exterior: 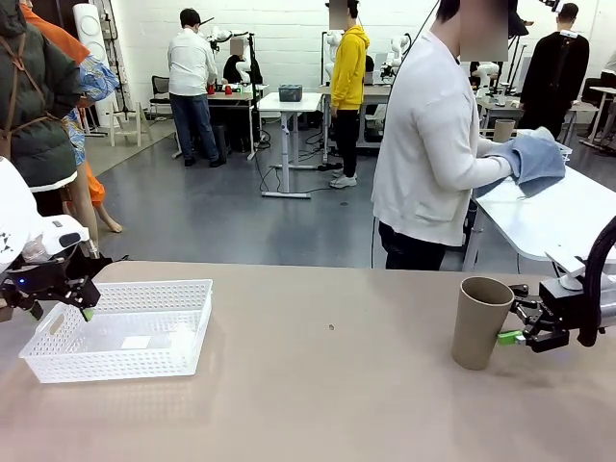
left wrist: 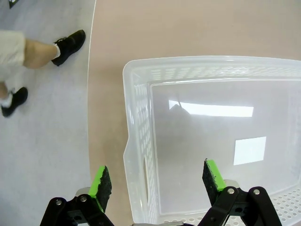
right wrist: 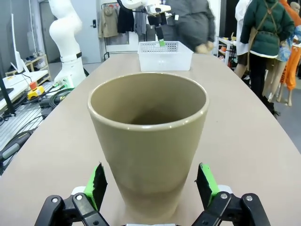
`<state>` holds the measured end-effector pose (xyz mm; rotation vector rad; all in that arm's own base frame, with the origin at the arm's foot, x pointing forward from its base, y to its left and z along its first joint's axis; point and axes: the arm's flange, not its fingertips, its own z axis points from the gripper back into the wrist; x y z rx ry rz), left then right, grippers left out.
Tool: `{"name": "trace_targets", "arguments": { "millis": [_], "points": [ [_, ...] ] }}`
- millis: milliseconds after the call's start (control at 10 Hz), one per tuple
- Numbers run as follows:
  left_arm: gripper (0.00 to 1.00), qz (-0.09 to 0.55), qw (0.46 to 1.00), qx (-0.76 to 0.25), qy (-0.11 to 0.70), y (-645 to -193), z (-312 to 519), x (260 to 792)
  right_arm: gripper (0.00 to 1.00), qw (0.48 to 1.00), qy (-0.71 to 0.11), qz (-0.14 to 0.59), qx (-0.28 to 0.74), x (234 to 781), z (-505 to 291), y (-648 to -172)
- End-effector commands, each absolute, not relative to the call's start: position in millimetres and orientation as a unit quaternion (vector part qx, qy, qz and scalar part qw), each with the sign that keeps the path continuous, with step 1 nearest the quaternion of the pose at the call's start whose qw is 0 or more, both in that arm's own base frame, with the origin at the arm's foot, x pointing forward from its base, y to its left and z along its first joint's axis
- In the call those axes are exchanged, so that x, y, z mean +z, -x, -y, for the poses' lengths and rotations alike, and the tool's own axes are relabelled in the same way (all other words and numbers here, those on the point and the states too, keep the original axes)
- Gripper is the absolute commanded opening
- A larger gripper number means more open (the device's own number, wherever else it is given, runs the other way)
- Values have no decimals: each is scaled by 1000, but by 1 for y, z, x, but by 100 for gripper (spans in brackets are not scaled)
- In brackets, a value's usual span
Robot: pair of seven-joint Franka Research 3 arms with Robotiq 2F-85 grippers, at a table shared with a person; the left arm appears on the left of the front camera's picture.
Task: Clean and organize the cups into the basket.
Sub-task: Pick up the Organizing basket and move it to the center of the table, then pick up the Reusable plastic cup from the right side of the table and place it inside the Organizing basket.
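A tan-brown cup (exterior: 479, 322) stands upright on the table at the right. My right gripper (exterior: 517, 325) is at its right side. In the right wrist view the cup (right wrist: 148, 127) sits between the open green pads (right wrist: 97, 184) of my right gripper (right wrist: 151, 181), with a small gap on each side. The white lattice basket (exterior: 115, 329) rests empty at the left. My left gripper (exterior: 64, 306) hovers over its left end. In the left wrist view my left gripper (left wrist: 156, 178) is open, straddling the basket's (left wrist: 136, 122) end wall with the handle cut-out.
Across the table a person in white holds a blue cloth (exterior: 534, 159) in both hands. The beige table (exterior: 327, 385) is bare between basket and cup. Its left edge (left wrist: 89, 117) runs just beyond the basket. A white table (exterior: 549, 217) stands behind at the right.
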<state>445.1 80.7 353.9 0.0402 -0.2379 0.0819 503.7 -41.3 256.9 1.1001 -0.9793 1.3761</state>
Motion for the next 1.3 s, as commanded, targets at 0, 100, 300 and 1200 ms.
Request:
{"name": "trace_targets", "arguments": {
  "millis": [0, 100, 300, 1200],
  "points": [
    [100, 128, 991, 32, -3, -448, -86, 352, 100, 529, -460, 414, 580, 254, 29, -507],
    [100, 131, 991, 33, 0, -450, -87, 353, 100, 530, -461, 409, 582, 252, 25, -508],
    [100, 135, 990, 31, 4, -455, -86, 351, 100, 532, -463, 403, 583, 247, 17, -510],
    [100, 146, 989, 28, 18, -485, -101, 335, 100, 533, -466, 388, 591, 239, 5, -510]
  ]
}}
